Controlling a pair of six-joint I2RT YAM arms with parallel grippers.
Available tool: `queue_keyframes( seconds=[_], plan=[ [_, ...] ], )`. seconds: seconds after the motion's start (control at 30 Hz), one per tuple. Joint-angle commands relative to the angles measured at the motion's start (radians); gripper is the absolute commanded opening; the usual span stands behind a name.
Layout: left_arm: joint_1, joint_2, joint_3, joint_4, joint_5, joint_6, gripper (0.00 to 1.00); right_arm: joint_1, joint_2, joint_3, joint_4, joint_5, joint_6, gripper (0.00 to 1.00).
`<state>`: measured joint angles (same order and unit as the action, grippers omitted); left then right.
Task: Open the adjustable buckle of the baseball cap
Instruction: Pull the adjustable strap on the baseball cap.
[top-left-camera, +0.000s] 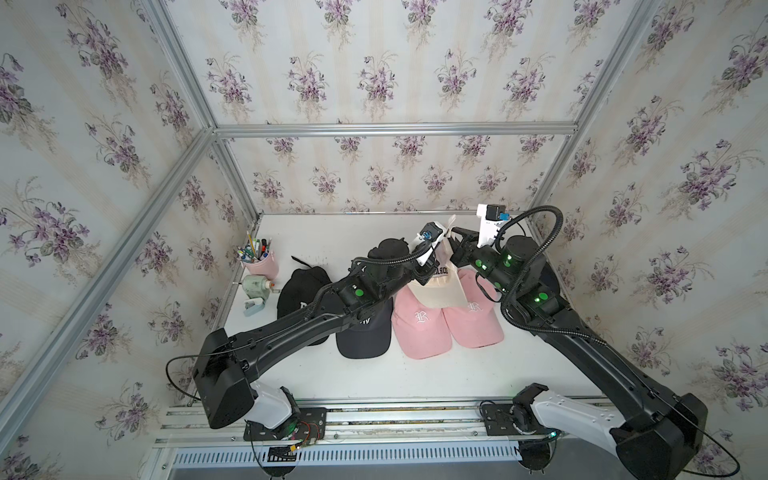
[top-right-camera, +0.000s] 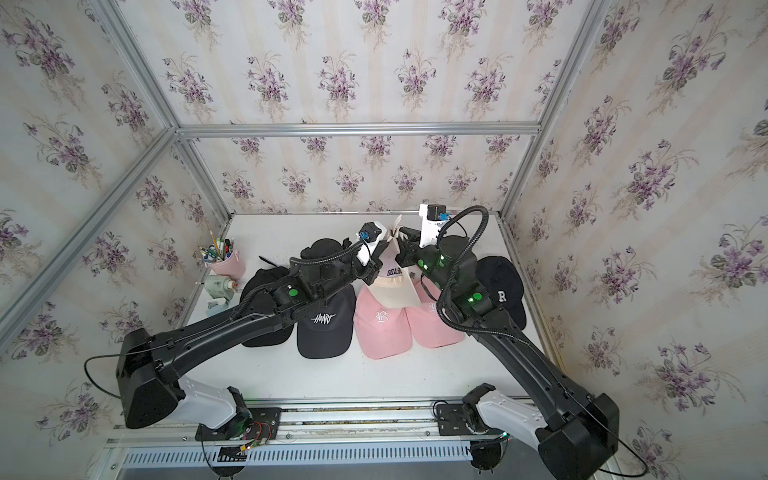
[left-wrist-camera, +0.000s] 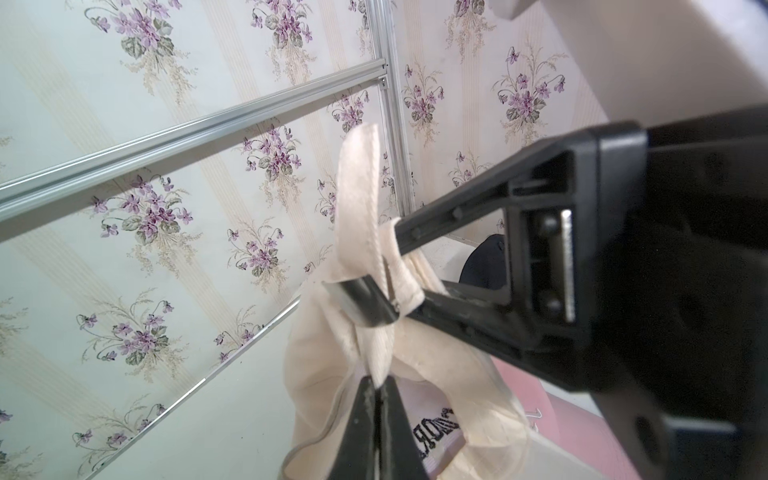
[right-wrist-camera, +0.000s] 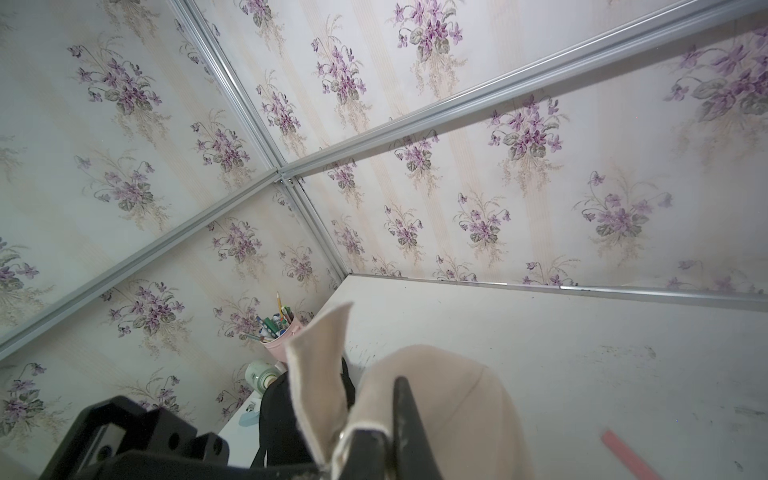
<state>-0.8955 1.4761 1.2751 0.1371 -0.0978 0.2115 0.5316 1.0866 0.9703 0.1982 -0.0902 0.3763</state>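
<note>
1. Our left arm (top-left-camera: 291, 328) stretches over black caps (top-left-camera: 299, 291), left gripper (left-wrist-camera: 377, 384) clenched on the cream fabric strap (left-wrist-camera: 357, 187).
2. The cream cotton baseball cap (top-left-camera: 438, 293) hangs above pink caps (top-left-camera: 419, 328).
3. Our right arm (top-left-camera: 582, 332) bends inward, right gripper (left-wrist-camera: 405, 272) nipping that strap beside the dark metal buckle (left-wrist-camera: 361, 305).

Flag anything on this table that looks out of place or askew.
The cream baseball cap stands out. It hangs crumpled over two pink caps, pinched by its strap between the left end effector and right end effector, with the strap tail sticking up. The pink caps and the navy cap lie flat on the table.
</note>
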Motion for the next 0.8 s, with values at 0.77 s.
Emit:
queue_keyframes(
  seconds=[0.77],
  plan=[
    [0.002,0.010,0.199,-0.238,0.036,0.085,0.00,0.064,-0.100,-0.088,0.023,-0.088,-0.556,0.27]
  ],
)
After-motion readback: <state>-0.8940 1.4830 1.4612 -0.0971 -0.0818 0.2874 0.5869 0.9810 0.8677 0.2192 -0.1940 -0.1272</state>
